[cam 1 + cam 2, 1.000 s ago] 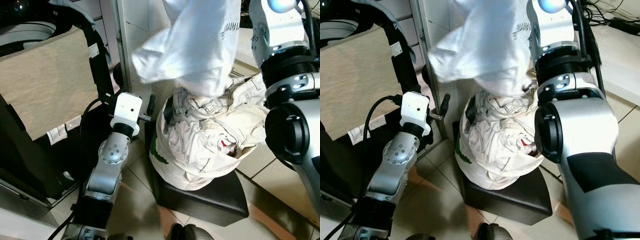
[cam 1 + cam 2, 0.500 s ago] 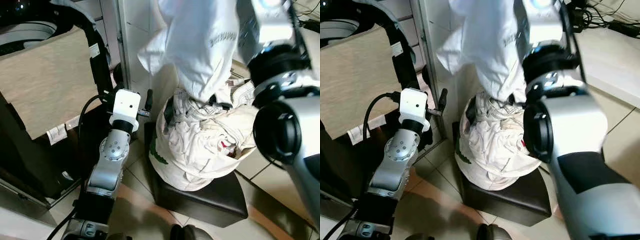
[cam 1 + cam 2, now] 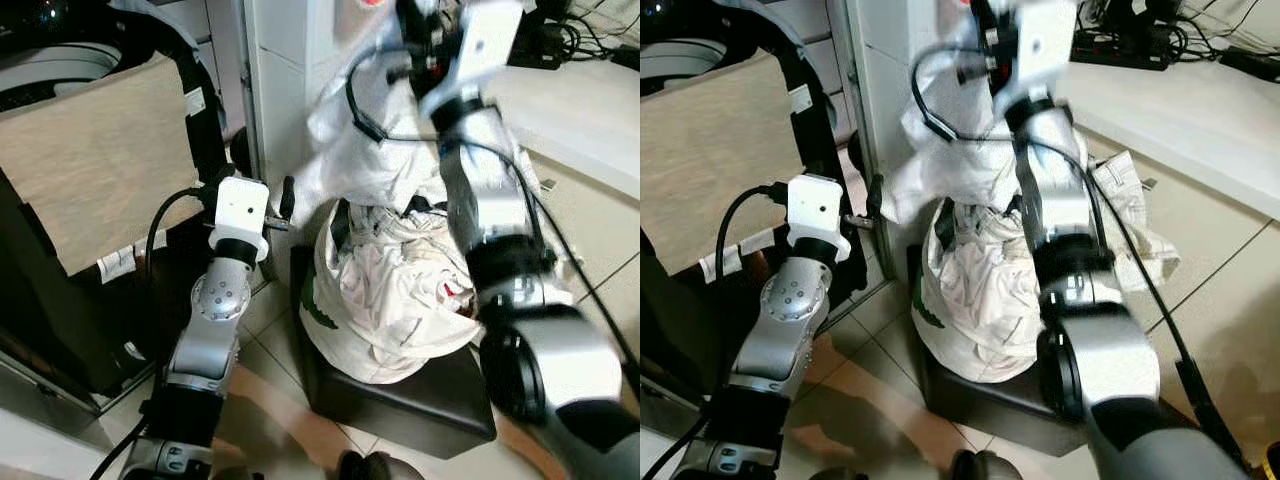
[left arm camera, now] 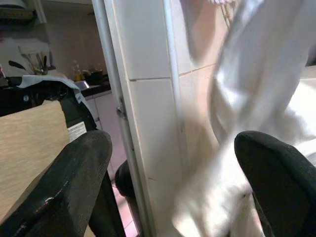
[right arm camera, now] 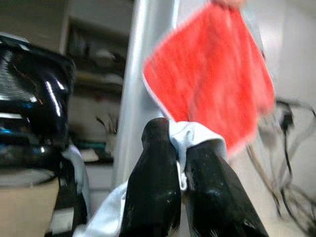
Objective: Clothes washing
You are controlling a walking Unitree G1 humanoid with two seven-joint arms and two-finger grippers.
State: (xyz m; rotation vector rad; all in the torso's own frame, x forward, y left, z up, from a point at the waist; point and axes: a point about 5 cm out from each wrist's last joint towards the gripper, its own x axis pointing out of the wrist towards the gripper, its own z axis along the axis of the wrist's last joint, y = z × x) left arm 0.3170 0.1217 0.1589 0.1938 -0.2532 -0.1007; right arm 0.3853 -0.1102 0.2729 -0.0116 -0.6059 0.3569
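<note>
My right gripper [image 5: 180,143] is raised high against the white pillar [image 3: 280,90] and is shut on a fold of a white garment [image 3: 370,150]. The garment hangs from it down to a cream laundry bag [image 3: 380,300] stuffed with pale clothes. That bag stands on a black padded stool [image 3: 400,400]. My left gripper [image 3: 285,200] is held out left of the bag, beside the pillar, open with nothing between its fingers [image 4: 84,168]. The hanging garment [image 4: 256,98] is blurred beyond them. A blurred red patch [image 5: 212,74] lies behind the right gripper.
A dark appliance with a beige panel [image 3: 90,160] stands at the left. A white ledge [image 3: 570,110] with cables [image 3: 560,30] runs along the right. Tiled floor [image 3: 270,420] lies in front of the stool.
My right arm has moved down, carrying the white garment lower. The left arm has hardly moved.
</note>
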